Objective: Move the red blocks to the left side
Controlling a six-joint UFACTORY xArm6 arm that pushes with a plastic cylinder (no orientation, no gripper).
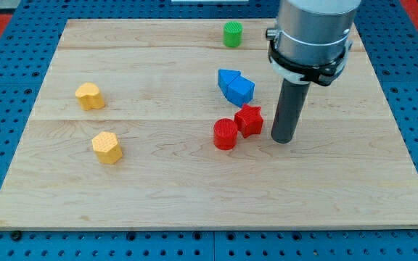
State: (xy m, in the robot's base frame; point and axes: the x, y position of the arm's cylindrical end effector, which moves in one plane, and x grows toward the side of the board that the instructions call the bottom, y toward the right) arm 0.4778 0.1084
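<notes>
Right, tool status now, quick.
No jaws to open or close: my tip holds nothing, resting on the board just to the view's right of the red star block, with a small gap.

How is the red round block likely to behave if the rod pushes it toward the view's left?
The red round block stands on its flat end, so it will probably slide, not roll. It looks like rigid plastic, likely light. The red star block touches it on the side toward my tip, so both would likely move together, perhaps veering apart.
</notes>
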